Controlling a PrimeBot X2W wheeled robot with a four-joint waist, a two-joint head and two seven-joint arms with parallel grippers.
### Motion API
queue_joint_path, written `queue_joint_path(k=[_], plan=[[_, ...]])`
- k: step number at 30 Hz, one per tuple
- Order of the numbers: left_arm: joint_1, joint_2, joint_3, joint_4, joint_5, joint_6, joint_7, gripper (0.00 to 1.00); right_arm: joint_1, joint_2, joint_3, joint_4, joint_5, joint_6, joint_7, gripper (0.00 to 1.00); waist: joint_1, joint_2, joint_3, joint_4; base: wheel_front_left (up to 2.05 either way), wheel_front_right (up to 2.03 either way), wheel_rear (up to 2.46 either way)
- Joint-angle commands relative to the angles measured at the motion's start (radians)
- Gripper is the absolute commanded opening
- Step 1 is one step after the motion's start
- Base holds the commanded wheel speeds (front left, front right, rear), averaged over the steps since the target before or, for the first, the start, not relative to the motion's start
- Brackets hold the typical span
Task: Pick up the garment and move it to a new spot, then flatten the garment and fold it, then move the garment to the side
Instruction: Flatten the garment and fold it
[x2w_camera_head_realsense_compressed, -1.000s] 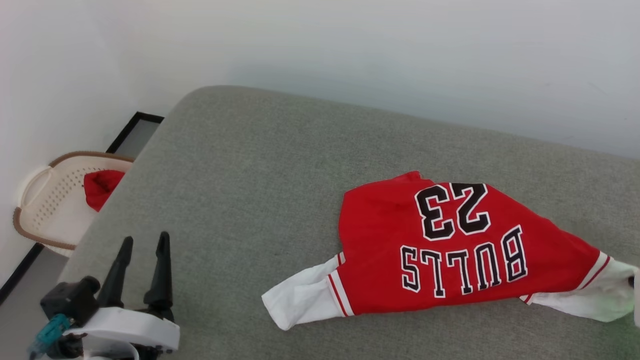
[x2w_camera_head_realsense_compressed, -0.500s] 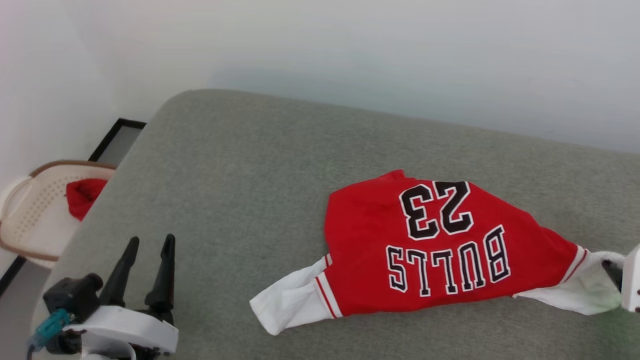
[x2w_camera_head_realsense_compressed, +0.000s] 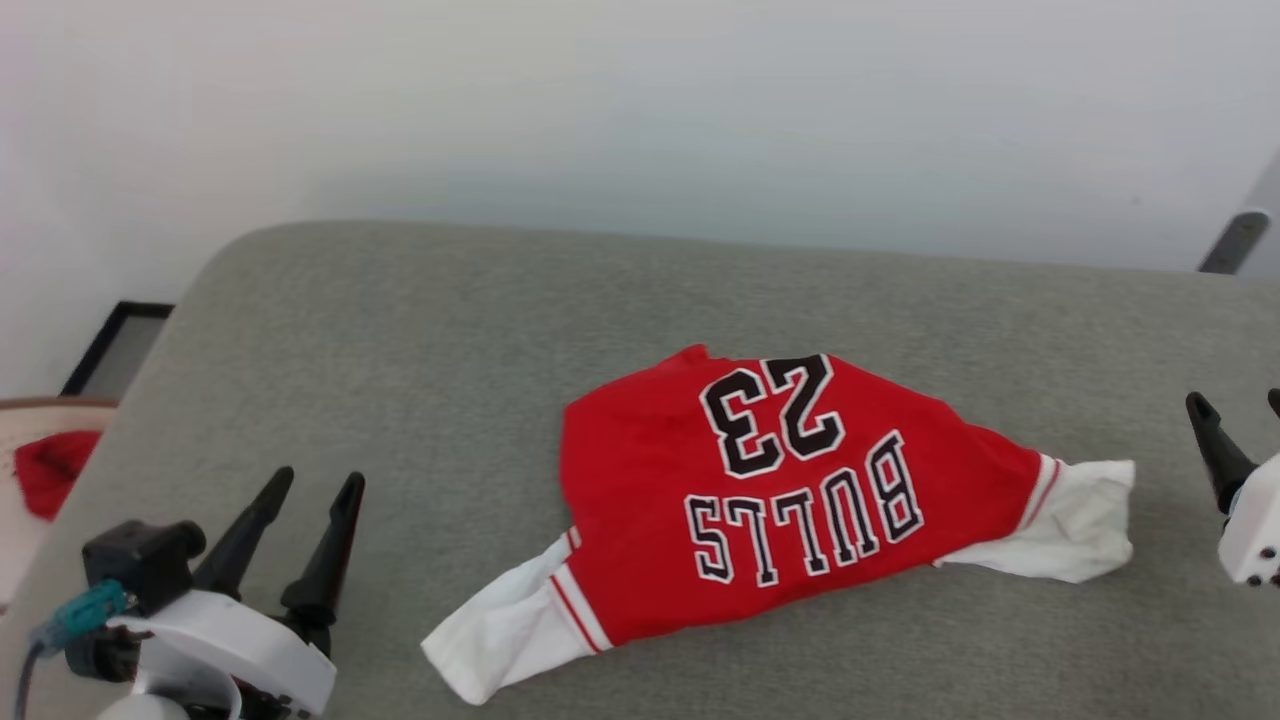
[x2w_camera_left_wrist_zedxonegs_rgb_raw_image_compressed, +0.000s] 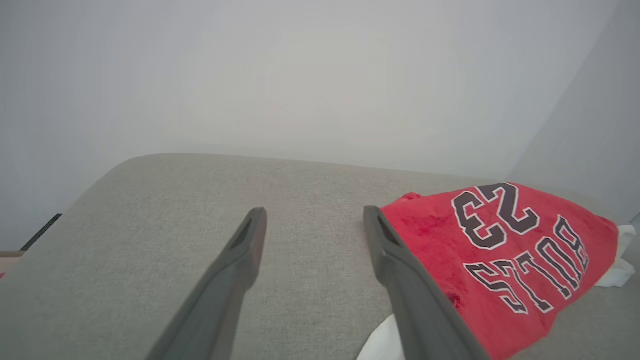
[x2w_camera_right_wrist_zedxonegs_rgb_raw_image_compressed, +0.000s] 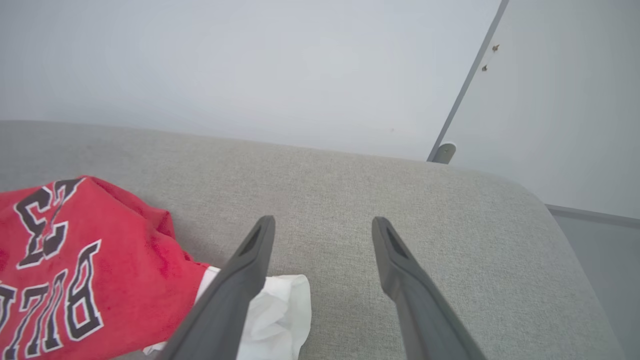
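Garment (x2w_camera_head_realsense_compressed: 790, 490) is seen lying rumpled on the grey padded bench (x2w_camera_head_realsense_compressed: 400, 330), its lettering upside down and a white sleeve at each end. The right claw (x2w_camera_right_wrist_zedxonegs_rgb_raw_image_compressed: 322, 220) is spread wide and empty near one sleeve. The left claw (x2w_camera_head_realsense_compressed: 318, 475) is likewise spread, grasping nothing. A pale wall (x2w_camera_head_realsense_compressed: 640, 110) is seen behind.

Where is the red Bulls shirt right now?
In the head view the garment lies on the grey cushion, near the middle, between the left gripper at lower left and the right gripper at the right edge, touching neither.
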Motion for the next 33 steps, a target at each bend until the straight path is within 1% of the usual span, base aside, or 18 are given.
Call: queue_joint_path(k=[1,5,7,10,13,16,20,24,29,33], plan=[[0.004,0.010,-0.003,-0.013,-0.010,-0.004,0.015,1.00,0.027,0.018,-0.013,-0.018,-0.009,-0.001,-0.034,1.00,0.0000,-0.0001,0.002,-0.044,0.00,0.00,0.00],[0.023,0.044,-0.010,-0.058,-0.054,-0.004,0.082,1.00,0.091,0.064,-0.052,-0.093,-0.064,-0.001,-0.174,1.00,0.0000,-0.0001,0.013,-0.084,0.00,0.00,0.00],[0.033,0.059,-0.015,-0.084,-0.085,-0.004,0.120,1.00,0.125,0.098,-0.070,-0.124,-0.086,-0.001,-0.234,1.00,0.0000,-0.0001,0.020,-0.102,0.00,0.00,0.00],[0.058,0.085,-0.022,-0.116,-0.117,-0.003,0.182,1.00,0.176,0.154,-0.110,-0.164,-0.129,-0.001,-0.303,1.00,0.0000,-0.0001,0.030,-0.121,0.00,0.00,0.00],[0.080,0.097,-0.029,-0.144,-0.150,0.011,0.243,1.00,0.208,0.211,-0.146,-0.182,-0.152,-0.001,-0.349,1.00,0.0000,-0.0001,0.043,-0.135,0.00,0.00,0.00],[0.102,0.116,-0.045,-0.170,-0.166,0.031,0.319,1.00,0.230,0.250,-0.179,-0.192,-0.167,-0.001,-0.368,1.00,0.0000,-0.0001,0.055,-0.144,0.00,0.00,0.00],[0.117,0.124,-0.063,-0.201,-0.190,0.061,0.396,1.00,0.249,0.280,-0.205,-0.216,-0.178,-0.001,-0.376,1.00,0.0000,-0.0001,0.069,-0.149,0.00,0.00,0.00],[0.133,0.125,-0.075,-0.231,-0.221,0.095,0.469,1.00,0.260,0.295,-0.216,-0.232,-0.182,-0.001,-0.371,1.00,0.0000,-0.0001,0.080,-0.155,0.00,0.00,0.00],[0.153,0.133,-0.086,-0.268,-0.240,0.139,0.534,1.00,0.263,0.307,-0.225,-0.240,-0.187,-0.001,-0.367,1.00,0.0000,-0.0001,0.088,-0.154,0.00,0.00,0.00],[0.160,0.139,-0.102,-0.284,-0.237,0.159,0.572,1.00,0.259,0.314,-0.226,-0.242,-0.187,-0.001,-0.361,1.00,0.0000,-0.0001,0.091,-0.152,0.00,0.00,0.00]])
